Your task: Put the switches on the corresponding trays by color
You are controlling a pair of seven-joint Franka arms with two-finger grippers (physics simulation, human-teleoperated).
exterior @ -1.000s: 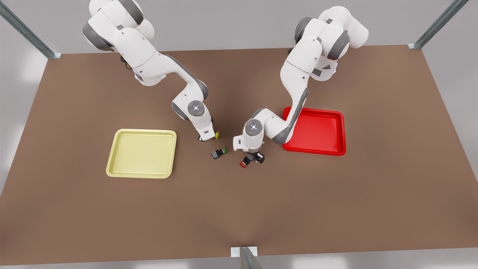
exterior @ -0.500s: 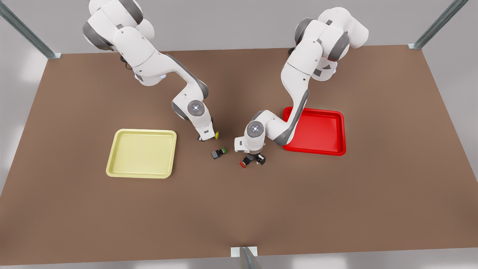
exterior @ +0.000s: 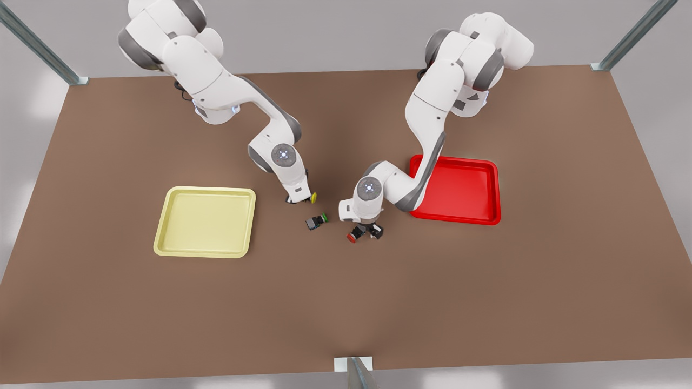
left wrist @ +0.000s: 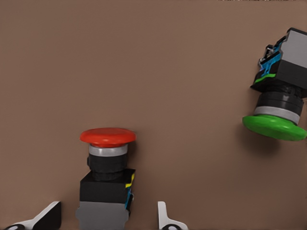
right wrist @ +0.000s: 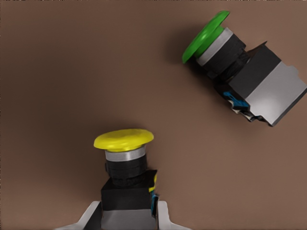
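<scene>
My left gripper [exterior: 365,232] sits low over the table [exterior: 346,302], fingers [left wrist: 165,221] spread wide to either side of the red switch [left wrist: 106,177], clear of its body. My right gripper [exterior: 299,200] is clamped on the yellow switch [right wrist: 127,179], fingers against its dark body. The green switch [exterior: 316,221] lies on its side between the two. Red tray [exterior: 489,190] lies just beyond my left arm; yellow tray [exterior: 165,229] lies near my right.
</scene>
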